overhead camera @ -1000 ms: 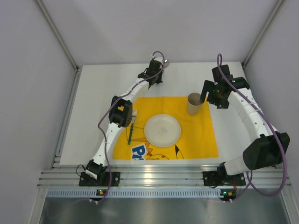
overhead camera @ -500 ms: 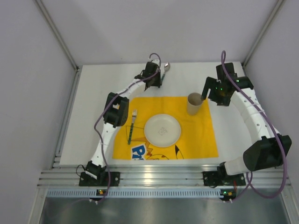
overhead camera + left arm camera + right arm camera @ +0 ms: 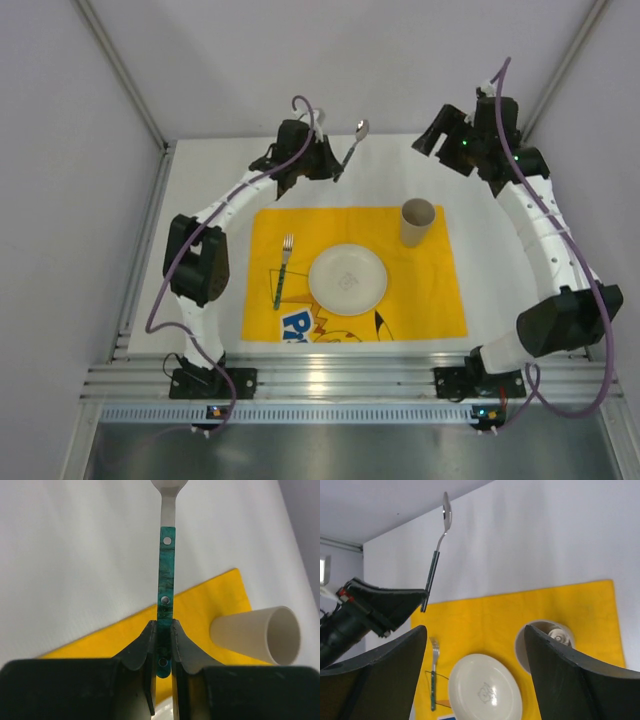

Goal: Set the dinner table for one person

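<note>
My left gripper (image 3: 334, 168) is shut on the green handle of a spoon (image 3: 353, 146), holding it in the air over the back of the white dinner table (image 3: 490, 290). In the left wrist view the handle (image 3: 166, 575) runs straight out from between my closed fingers (image 3: 145, 640). A white plate (image 3: 347, 279) sits in the middle of the yellow cloth (image 3: 420, 300). A green-handled fork (image 3: 283, 270) lies to its left. A tan paper cup (image 3: 416, 222) stands at the cloth's back right. My right gripper (image 3: 432, 135) is open, empty and raised behind the cup.
The right wrist view looks down on the plate (image 3: 485, 690), fork (image 3: 434, 680), cup (image 3: 545, 640), the held spoon (image 3: 436, 562) and my left gripper (image 3: 385, 607). Grey walls close in the back and sides. A metal rail runs along the near edge (image 3: 330, 385).
My left gripper has lifted the spoon off the table and drawn back to the left. My right gripper has risen and pulled back away from the cup.
</note>
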{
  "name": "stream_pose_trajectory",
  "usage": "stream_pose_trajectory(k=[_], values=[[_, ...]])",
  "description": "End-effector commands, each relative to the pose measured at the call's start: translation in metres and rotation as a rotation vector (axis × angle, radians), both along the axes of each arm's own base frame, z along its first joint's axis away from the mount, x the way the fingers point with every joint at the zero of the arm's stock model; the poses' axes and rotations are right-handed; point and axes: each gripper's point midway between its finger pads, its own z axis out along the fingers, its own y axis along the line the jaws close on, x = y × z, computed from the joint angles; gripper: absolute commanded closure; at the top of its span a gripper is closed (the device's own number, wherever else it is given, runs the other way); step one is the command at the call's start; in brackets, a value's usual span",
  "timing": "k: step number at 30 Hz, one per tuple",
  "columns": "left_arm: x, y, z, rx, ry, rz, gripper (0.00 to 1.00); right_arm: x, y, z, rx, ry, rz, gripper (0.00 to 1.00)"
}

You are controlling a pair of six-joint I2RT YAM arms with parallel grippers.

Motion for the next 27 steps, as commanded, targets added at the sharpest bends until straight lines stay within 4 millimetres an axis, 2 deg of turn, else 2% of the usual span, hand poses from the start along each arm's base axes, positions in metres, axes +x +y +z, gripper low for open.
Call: stream_pose_trajectory(k=[1,2,3,4,5,7,8,9,11,15,19,22,23,24,27], values=[[-0.021,0.010,0.076,-0.099,-0.134,-0.009,1.00,0.026,0.041,-0.007,0.171,0.017,0.076,0.21],[-0.026,0.012,0.078,-0.099,-0.136,-0.010,1.00,0.034,0.049,-0.015,0.190,0.026,0.088,0.22],[-0.032,0.015,0.072,-0.092,-0.122,-0.009,1.00,0.034,0.063,-0.021,0.217,0.047,0.113,0.22],[-0.038,0.018,0.080,-0.098,-0.134,-0.011,1.00,0.036,0.071,-0.024,0.232,0.054,0.127,0.22],[-0.041,0.019,0.080,-0.095,-0.127,-0.008,1.00,0.043,0.081,-0.030,0.247,0.058,0.143,0.22],[-0.046,0.023,0.078,-0.083,-0.117,-0.006,1.00,0.043,0.105,-0.032,0.300,0.075,0.196,0.22],[-0.048,0.024,0.078,-0.077,-0.111,-0.008,1.00,0.051,0.117,-0.031,0.320,0.058,0.224,0.22],[-0.049,0.024,0.080,-0.079,-0.112,-0.010,1.00,0.049,0.133,-0.029,0.341,0.063,0.261,0.22],[-0.054,0.025,0.088,-0.090,-0.120,-0.011,1.00,0.056,0.152,-0.026,0.360,0.050,0.300,0.22],[-0.061,0.028,0.093,-0.095,-0.120,-0.011,1.00,0.056,0.189,-0.029,0.404,0.068,0.368,0.23],[-0.068,0.031,0.103,-0.104,-0.127,-0.008,1.00,0.060,0.204,-0.045,0.397,0.103,0.386,0.24],[-0.073,0.032,0.111,-0.117,-0.131,-0.005,1.00,0.064,0.210,-0.066,0.375,0.138,0.382,0.28],[-0.074,0.033,0.112,-0.118,-0.132,-0.004,1.00,0.065,0.211,-0.071,0.371,0.144,0.380,0.32],[-0.076,0.033,0.115,-0.122,-0.132,-0.005,1.00,0.065,0.210,-0.074,0.364,0.148,0.380,0.42],[-0.080,0.034,0.115,-0.126,-0.125,-0.005,1.00,0.067,0.209,-0.081,0.340,0.155,0.379,0.59]])
